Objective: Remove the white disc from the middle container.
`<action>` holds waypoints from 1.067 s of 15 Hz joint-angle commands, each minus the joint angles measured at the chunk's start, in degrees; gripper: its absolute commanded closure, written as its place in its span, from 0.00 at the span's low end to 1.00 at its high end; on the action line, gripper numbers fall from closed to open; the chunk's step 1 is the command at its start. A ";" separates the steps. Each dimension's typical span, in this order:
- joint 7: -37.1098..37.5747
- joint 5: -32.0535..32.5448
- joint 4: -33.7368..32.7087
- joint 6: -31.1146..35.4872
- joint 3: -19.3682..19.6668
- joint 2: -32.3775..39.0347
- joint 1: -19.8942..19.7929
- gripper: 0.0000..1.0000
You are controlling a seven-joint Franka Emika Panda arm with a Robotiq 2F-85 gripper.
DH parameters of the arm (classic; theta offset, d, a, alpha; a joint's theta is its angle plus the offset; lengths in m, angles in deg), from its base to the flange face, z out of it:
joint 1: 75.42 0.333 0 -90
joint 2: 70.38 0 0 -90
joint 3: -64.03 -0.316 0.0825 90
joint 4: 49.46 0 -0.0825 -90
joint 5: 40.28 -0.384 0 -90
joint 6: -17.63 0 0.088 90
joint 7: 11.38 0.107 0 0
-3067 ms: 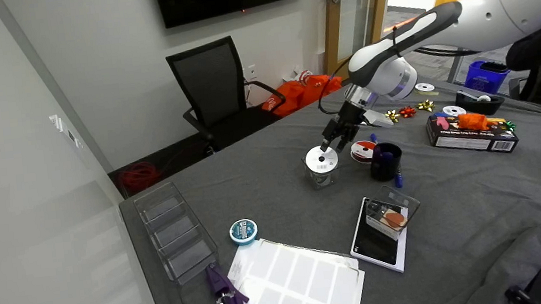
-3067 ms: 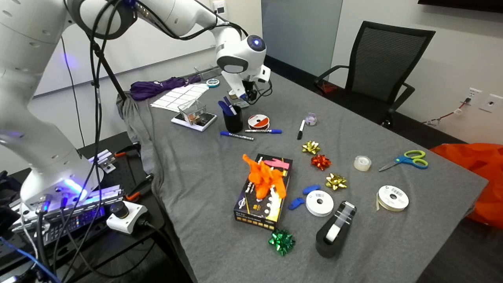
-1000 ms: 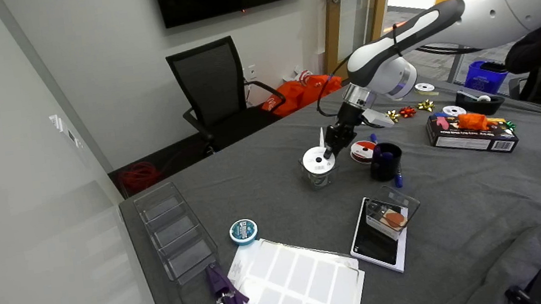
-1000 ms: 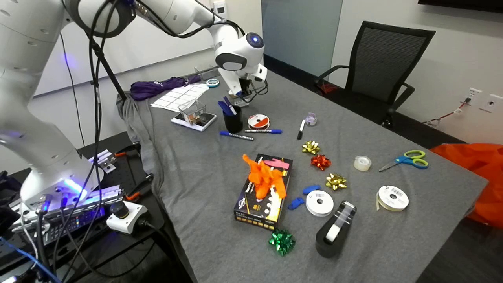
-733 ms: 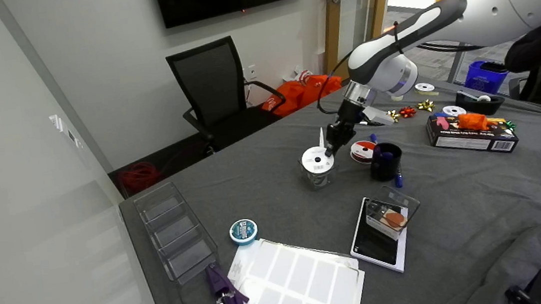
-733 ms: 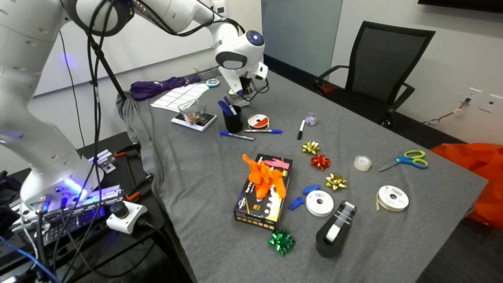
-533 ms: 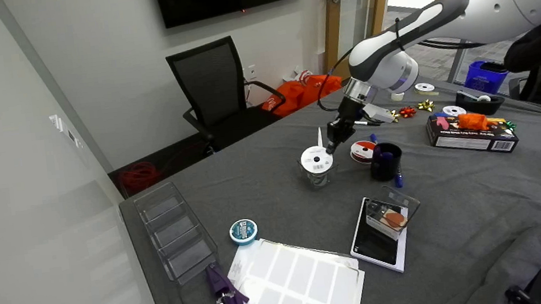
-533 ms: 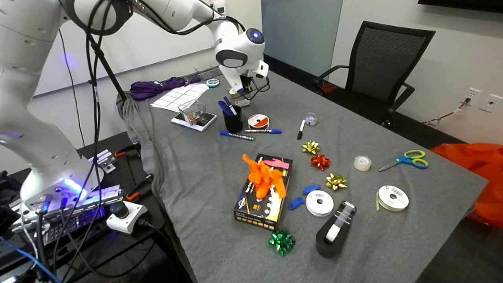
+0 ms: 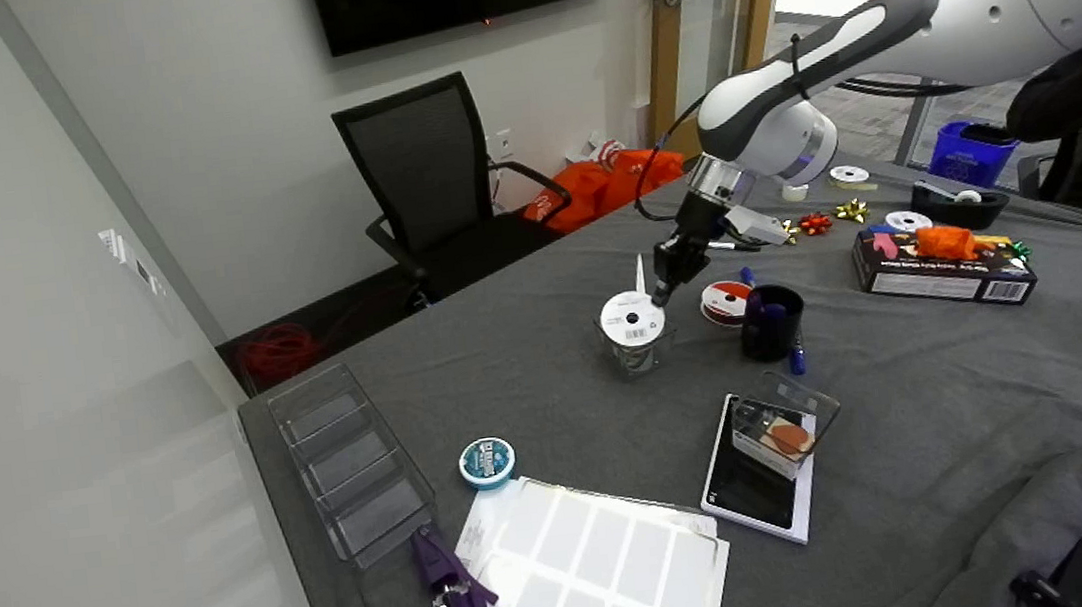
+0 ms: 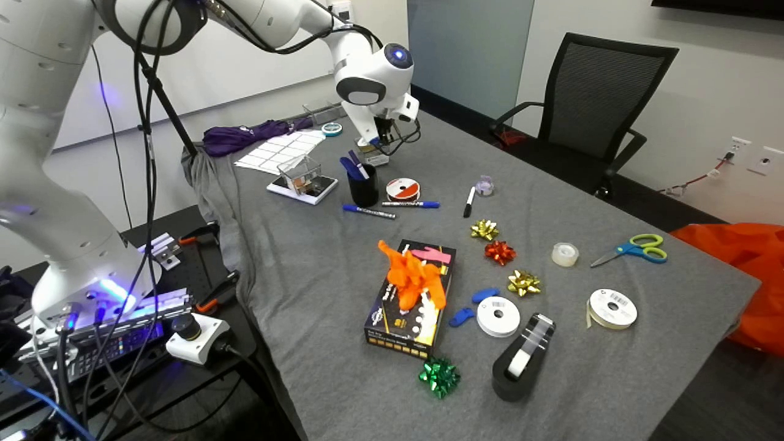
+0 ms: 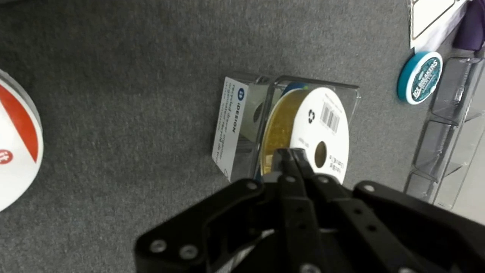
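The white disc (image 9: 632, 318), the face of a gold ribbon spool, sits tilted in the mouth of the small see-through middle container (image 9: 638, 364). In the wrist view the disc (image 11: 329, 117) shows its dark centre hole and barcode, and the container (image 11: 231, 125) carries a white label. My gripper (image 11: 291, 151) is shut, its fingertips together and nothing seen between them. They lie in front of the disc's near side; whether they touch it I cannot tell. In an exterior view the gripper (image 10: 383, 138) mostly hides the disc.
A red-and-white spool (image 9: 727, 303) and a black cup (image 9: 768, 340) with pens stand close by. A thin white pointed strip (image 9: 640, 275) rises behind the disc. Farther off are a blue-rimmed round tin (image 9: 487, 460), a clear divided tray (image 9: 347, 465) and a tablet (image 9: 751, 482).
My gripper has closed and drawn slightly back from over the disc. The disc has shifted a little away from the gripper, and the white strip behind it has come into sight.
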 commanded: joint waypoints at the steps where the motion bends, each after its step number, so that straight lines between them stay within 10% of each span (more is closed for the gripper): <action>1: -0.70 -2.03 1.14 -2.07 -2.26 -1.49 -2.03 1.00; 16: -5.36 -4.21 -0.07 -33.30 5.27 -10.32 -4.77 1.00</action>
